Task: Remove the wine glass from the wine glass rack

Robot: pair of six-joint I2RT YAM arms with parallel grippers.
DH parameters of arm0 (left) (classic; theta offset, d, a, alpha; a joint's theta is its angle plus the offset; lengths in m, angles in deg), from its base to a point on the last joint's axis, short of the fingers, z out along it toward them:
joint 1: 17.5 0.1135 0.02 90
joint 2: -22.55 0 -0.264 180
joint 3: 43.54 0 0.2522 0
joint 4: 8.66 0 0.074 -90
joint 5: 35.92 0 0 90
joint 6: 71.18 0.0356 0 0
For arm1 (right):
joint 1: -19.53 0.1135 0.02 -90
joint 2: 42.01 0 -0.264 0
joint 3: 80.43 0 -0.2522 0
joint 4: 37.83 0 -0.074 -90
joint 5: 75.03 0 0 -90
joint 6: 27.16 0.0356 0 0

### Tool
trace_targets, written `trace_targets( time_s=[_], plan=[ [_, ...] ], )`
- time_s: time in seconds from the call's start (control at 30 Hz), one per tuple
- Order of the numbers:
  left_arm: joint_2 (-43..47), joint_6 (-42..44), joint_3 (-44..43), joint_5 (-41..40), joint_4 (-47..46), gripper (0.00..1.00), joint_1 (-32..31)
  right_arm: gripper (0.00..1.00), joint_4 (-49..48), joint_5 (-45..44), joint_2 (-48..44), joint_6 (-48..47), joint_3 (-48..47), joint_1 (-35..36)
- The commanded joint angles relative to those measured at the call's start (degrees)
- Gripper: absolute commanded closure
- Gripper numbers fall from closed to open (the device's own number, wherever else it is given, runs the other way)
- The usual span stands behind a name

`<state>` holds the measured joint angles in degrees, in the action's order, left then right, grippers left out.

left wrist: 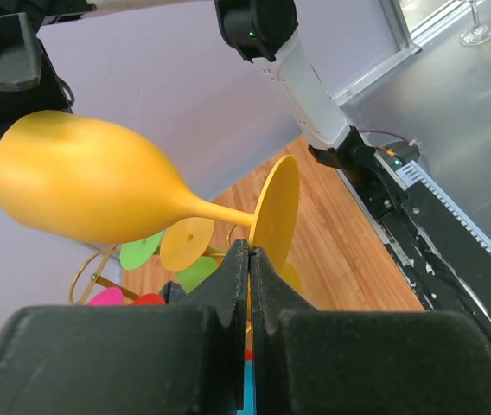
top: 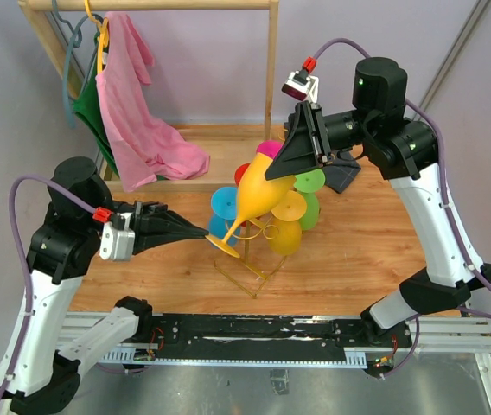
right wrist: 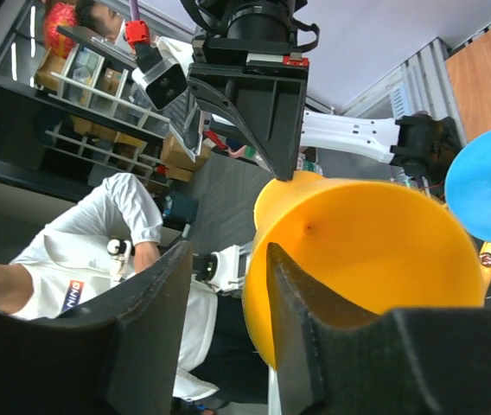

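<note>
Wooden counter (top: pixel 375 251) is carrying the gold wine glass rack (top: pixel 236 277) at its middle, with a clothes rack (top: pixel 273 52) standing behind.

You are holding the orange-yellow wine glass (top: pixel 257 194) tilted above the scroll hooks, with its bowl toward the right arm and its foot (left wrist: pixel 277 212) toward the left.

Your left claw (top: pixel 204 233) is clenched on the edge of that thin foot. Your right claw (top: pixel 273 171) is straddling the bowl's rim, seemingly one finger inside and one outside. Its jaws are apart, with a gap showing beside the outer finger, so it is not pinching yet.

You are risking three things:
- **Twist:** a pinch on a disc's edge is resisting twist poorly, so a lopsided squeeze on the slick bowl could be levering the foot loose.
- **Drop:** letting go on the left before the right is biting firmly would be dropping the glass onto the blue glass (top: pixel 225 205) and green glass (top: pixel 309 181) hanging below.
- **Snag:** whether the stem is clear of the hooks is impossible to tell, and a snag there could be dragging the light wire stand over.
</note>
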<state>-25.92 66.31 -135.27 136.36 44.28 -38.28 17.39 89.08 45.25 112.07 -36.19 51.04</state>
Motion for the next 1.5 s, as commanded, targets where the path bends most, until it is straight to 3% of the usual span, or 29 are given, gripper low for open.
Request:
trace_targets(
  time_s=[0.0,0.13,0.23,0.33,0.43,0.57,0.73,0.87,1.07,1.33,1.4,1.47],
  plan=[
    [-0.6,1.5,0.4,0.1,-0.6,1.00,-0.2,0.62,0.0,3.3,0.2,-0.5,-1.2,0.8],
    [-1.5,1.4,-0.2,0.0,-0.6,1.00,-0.3,0.64,0.1,3.7,0.0,-0.7,-0.3,1.0],
    [-2.0,1.6,-0.5,0.2,-0.6,1.00,-0.3,0.71,0.1,3.8,-0.4,-0.9,0.8,1.2],
    [-2.2,1.7,-0.7,0.2,-0.5,1.00,-0.3,0.81,0.2,3.9,-1.1,-1.2,2.4,1.3],
    [-2.2,2.1,-0.8,0.2,-0.6,1.00,-0.3,0.98,0.1,3.8,-2.0,-1.5,3.7,1.4],
    [-1.9,3.9,-1.6,-0.7,-0.4,0.99,-0.3,0.99,0.2,3.4,-2.9,-1.9,3.7,1.5],
    [-3.4,2.7,-5.9,-2.9,-1.9,0.74,-0.3,0.99,0.1,2.3,-2.7,-2.0,-0.9,1.5],
    [-2.9,-19.0,-3.4,-7.9,-25.1,0.56,-0.3,0.99,-0.3,0.1,-3.2,-2.5,-4.1,1.0],
    [-4.8,-26.4,-3.0,-11.8,-32.8,0.24,-0.2,0.99,-3.9,-2.0,-5.9,-2.5,-2.6,-3.0],
    [-8.6,-41.9,-5.2,-23.6,-43.0,0.17,-0.3,0.99,-8.9,-9.1,-12.8,-3.6,3.1,-19.2],
    [-9.1,-45.2,-5.4,-28.6,-44.6,0.17,-0.3,0.99,-7.5,-13.9,-14.1,-6.3,3.1,-24.8],
    [-10.6,-48.3,-7.0,-35.0,-43.9,0.17,-0.3,0.99,-0.7,-24.3,-15.2,-11.7,2.0,-29.5]
  ],
)
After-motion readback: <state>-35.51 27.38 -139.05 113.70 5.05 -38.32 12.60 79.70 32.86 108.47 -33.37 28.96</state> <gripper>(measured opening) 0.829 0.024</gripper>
